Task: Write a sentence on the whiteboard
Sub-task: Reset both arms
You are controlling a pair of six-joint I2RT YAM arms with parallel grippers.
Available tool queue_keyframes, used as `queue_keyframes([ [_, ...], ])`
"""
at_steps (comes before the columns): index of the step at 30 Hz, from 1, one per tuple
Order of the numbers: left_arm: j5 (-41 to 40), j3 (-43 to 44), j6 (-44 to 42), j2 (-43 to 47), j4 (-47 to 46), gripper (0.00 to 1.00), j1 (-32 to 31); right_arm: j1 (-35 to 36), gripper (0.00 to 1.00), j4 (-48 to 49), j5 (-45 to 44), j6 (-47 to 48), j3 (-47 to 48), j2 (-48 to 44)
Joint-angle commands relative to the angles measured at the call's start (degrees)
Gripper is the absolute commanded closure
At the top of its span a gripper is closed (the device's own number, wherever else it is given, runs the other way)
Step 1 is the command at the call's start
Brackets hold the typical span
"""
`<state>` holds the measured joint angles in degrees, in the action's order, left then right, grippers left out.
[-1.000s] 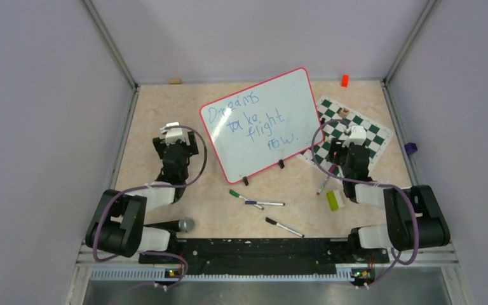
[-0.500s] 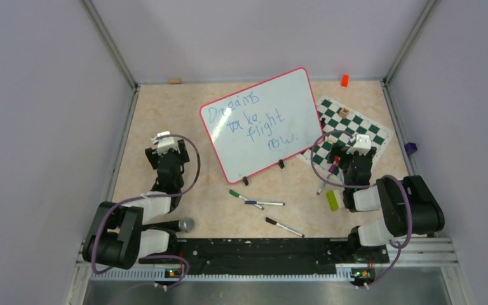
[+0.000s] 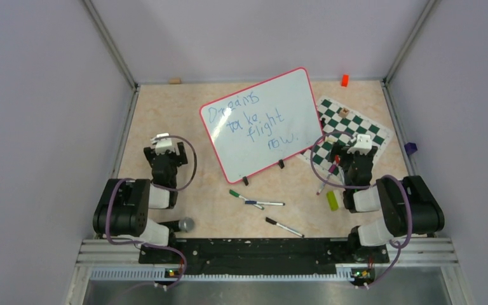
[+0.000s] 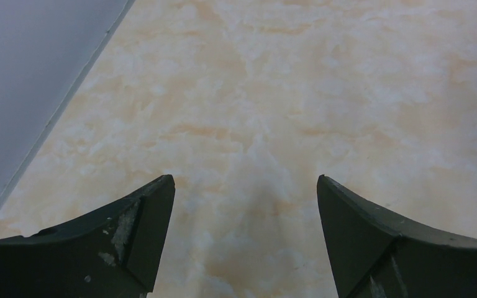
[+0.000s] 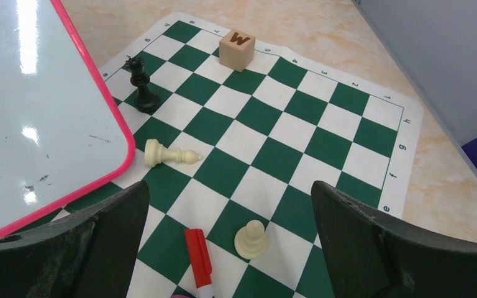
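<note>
The whiteboard (image 3: pixel 292 95) stands mid-table between the arms, its long axis slanting from near left to far right and the blue sentence (image 3: pixel 254 124) on its face, while the left hand (image 4: pixel 245 186) and the seemingly nearer right hand (image 5: pixel 230 192) both hang open and empty.

Wide open and empty: left pincer (image 4: pixel 244 180) and right pincer (image 5: pixel 228 186), both low, tips forward.
</note>
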<state>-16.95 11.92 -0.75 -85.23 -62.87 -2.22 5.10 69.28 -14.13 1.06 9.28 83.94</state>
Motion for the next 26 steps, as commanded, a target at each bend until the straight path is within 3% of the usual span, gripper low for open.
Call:
queue_keyframes([
  [1,10.77,3.88,0.27,0.52,-1.56,0.09,1.86,0.14,0.01,3.41,-0.27,0.09,-0.05,-0.42],
  [5,9.80,5.65,2.54,0.25,1.23,0.07,4.00,0.17,0.01,3.41,-0.26,0.10,-0.01,-0.40],
  [6,10.05,5.81,2.98,0.41,1.82,0.11,4.40,0.13,0.01,3.41,-0.23,0.04,-0.04,-0.41],
  [7,10.12,5.64,3.04,0.58,1.84,0.22,4.48,0.10,0.01,3.41,-0.28,0.11,-0.05,-0.44],
  [8,10.10,5.46,3.03,0.65,1.41,0.06,4.53,0.10,0.01,3.45,-0.25,0.05,-0.05,-0.45],
  [9,10.10,5.32,3.04,0.68,1.23,0.02,4.51,0.13,0.01,3.42,-0.28,0.08,-0.05,-0.45],
  [26,10.18,5.40,2.77,0.70,1.44,0.01,4.49,0.11,0.01,3.43,-0.25,0.07,-0.05,-0.40],
])
